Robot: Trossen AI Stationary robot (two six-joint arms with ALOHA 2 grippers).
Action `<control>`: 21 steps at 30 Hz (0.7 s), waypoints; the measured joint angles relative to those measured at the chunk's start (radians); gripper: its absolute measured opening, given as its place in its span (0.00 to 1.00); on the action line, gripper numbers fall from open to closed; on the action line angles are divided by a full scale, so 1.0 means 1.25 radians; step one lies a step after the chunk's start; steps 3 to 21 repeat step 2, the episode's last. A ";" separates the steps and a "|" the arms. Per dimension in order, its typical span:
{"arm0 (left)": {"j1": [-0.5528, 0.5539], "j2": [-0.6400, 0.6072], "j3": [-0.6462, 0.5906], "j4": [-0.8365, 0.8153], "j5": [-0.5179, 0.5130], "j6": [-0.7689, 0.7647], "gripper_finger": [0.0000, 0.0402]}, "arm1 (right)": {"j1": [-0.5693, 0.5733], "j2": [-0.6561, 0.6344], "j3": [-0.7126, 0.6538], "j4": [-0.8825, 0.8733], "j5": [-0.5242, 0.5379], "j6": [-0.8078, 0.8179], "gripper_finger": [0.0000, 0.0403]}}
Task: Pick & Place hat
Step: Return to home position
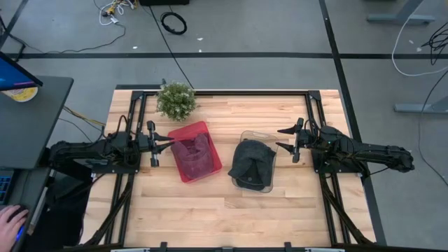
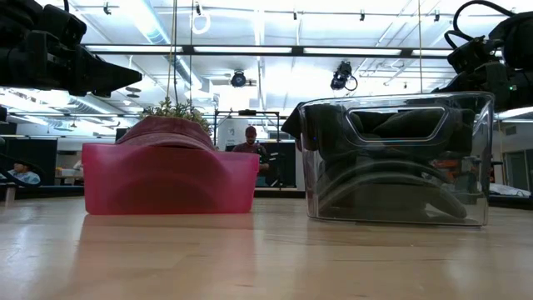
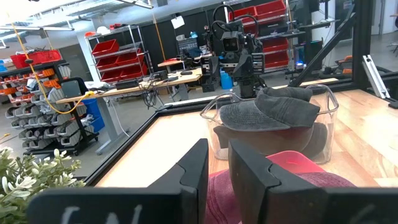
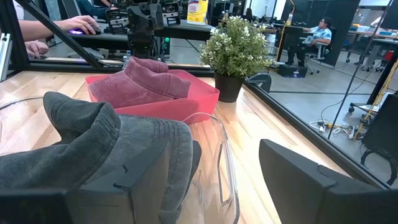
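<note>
A dark red hat point(image 1: 194, 151) lies in a red bin point(image 1: 183, 131) left of the table's centre. It bulges above the bin's rim in the low view point(image 2: 162, 130). A dark grey hat point(image 1: 250, 162) fills a clear bin point(image 1: 246, 134) to the right, its brim hanging over the rim point(image 3: 249, 115). My left gripper point(image 1: 170, 143) is slightly open. It hovers level just left of the red bin, pointing at the red hat point(image 3: 298, 180). My right gripper point(image 1: 279, 138) is open. It hovers level just right of the clear bin's far corner, close to the grey hat point(image 4: 93, 143).
A small potted plant point(image 1: 176, 100) stands at the far edge behind the red bin. Black frame rails point(image 1: 238, 92) run along the table's edges. Bare wood lies near the front edge point(image 1: 224, 210). A person's hand point(image 1: 10, 220) rests at a desk off the table's left.
</note>
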 joint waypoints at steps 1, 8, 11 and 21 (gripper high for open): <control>0.000 0.000 0.000 0.000 0.000 0.000 0.17 | 0.000 0.000 0.000 0.000 0.000 0.000 0.63; 0.000 0.000 0.000 0.000 0.000 0.000 0.17 | 0.000 0.000 0.000 0.000 0.000 0.000 0.63; 0.000 0.000 0.000 0.000 0.000 0.000 0.17 | 0.000 0.000 0.000 0.000 0.000 0.000 0.63; 0.000 0.000 0.000 0.000 0.000 0.000 0.17 | 0.000 0.000 0.000 0.000 0.000 0.000 0.63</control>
